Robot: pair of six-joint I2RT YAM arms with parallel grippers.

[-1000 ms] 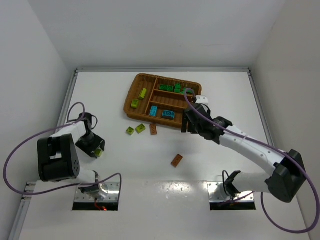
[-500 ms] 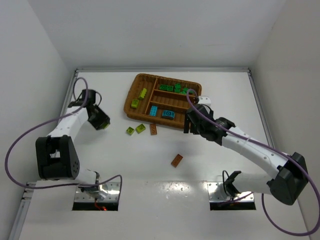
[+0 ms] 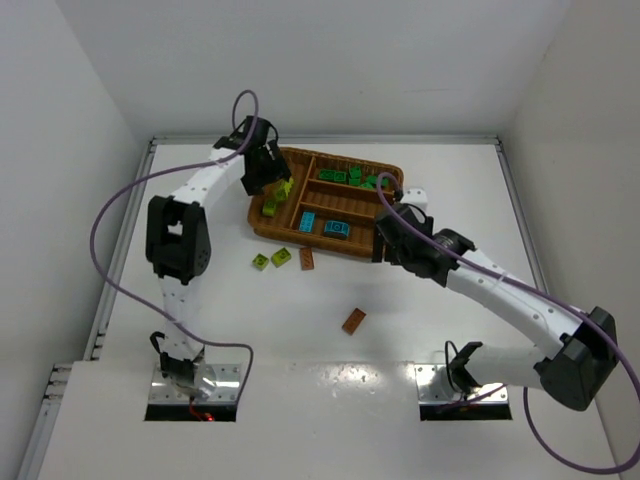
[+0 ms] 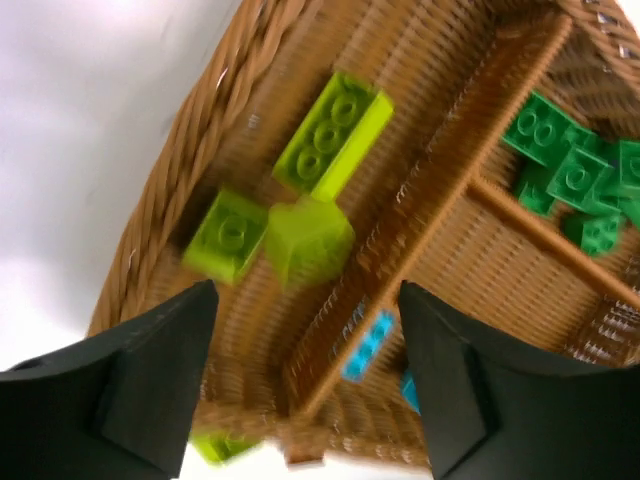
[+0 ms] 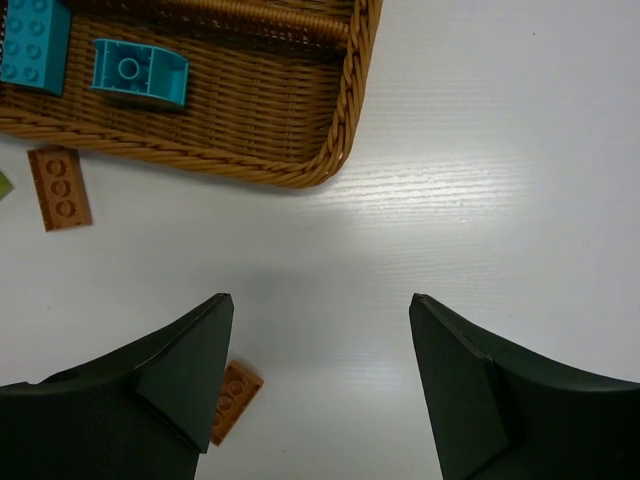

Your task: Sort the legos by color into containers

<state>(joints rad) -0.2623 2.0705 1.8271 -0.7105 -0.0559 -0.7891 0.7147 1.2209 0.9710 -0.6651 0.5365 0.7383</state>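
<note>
The brown wicker tray [image 3: 262, 190] sits at the back middle of the table. My left gripper [image 3: 270, 178] hovers over its long left section, open and empty [image 4: 308, 290]. Below it lie a long lime brick [image 4: 330, 130], a square lime brick [image 4: 228, 232] and a blurred third lime brick [image 4: 308, 240]. Green bricks [image 3: 355, 177] fill the far slot and show in the left wrist view [image 4: 570, 165]. Blue bricks [image 3: 337, 229] lie in the near slot. My right gripper [image 3: 381, 250] is open and empty [image 5: 320, 298] over bare table by the tray's near right corner [image 5: 340, 120].
Two lime bricks [image 3: 261, 261] [image 3: 282, 256] and an orange brick [image 3: 307, 260] lie on the table just in front of the tray. Another orange brick [image 3: 353, 320] lies nearer the arms, and shows by my right gripper's left finger [image 5: 232, 400]. White walls enclose the table.
My left arm swung from the table's left side to over the tray carrying a lime brick, and its jaws are now open with the brick below. The right arm barely moved.
</note>
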